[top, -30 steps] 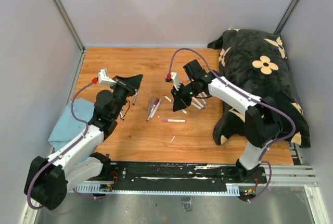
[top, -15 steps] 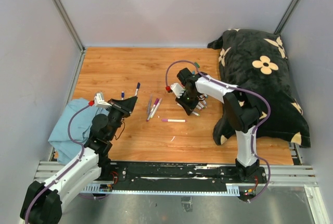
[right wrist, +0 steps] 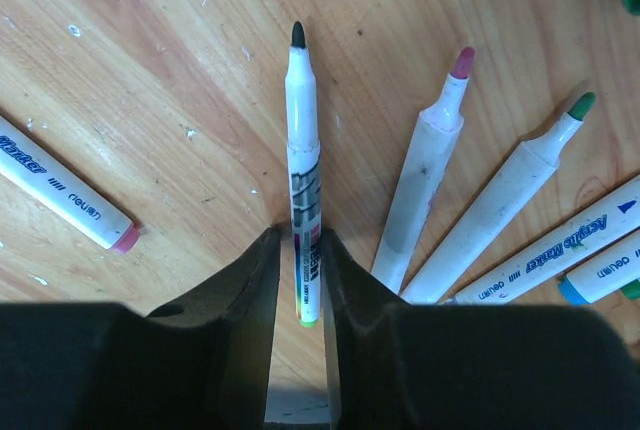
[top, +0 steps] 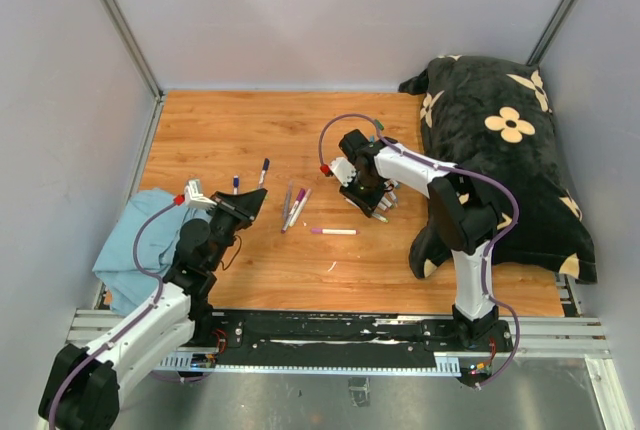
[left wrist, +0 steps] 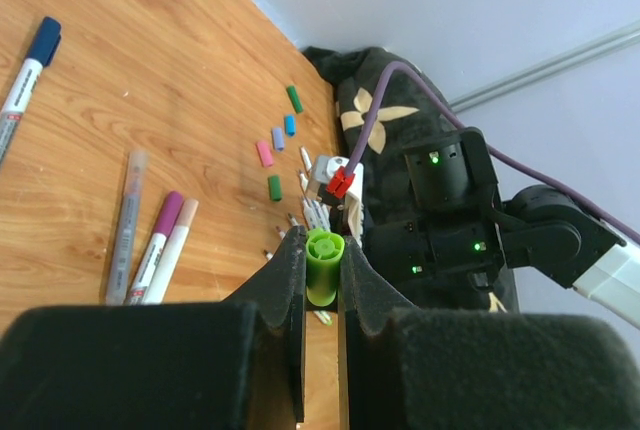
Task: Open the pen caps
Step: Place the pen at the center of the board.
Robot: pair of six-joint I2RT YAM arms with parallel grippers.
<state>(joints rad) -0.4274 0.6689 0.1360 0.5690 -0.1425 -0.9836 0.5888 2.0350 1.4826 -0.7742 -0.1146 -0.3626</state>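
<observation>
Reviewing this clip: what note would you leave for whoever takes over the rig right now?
Left gripper: shut on a small lime-green plastic cap.
Right gripper: jaws astride a white pen barrel with dark green tip; grip unclear.
Done: several uncapped white pens lie beside it, loose coloured caps further off.
Left: navy-capped pen, purple-capped pen and others still capped.

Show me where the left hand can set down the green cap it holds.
Bare wood: the far strip of table between the back wall and the two blue-capped pens; also the near strip between the pink-ended pen and the rail. Crowded: around the right hand, uncapped pens and loose caps beside the pillow.
</observation>
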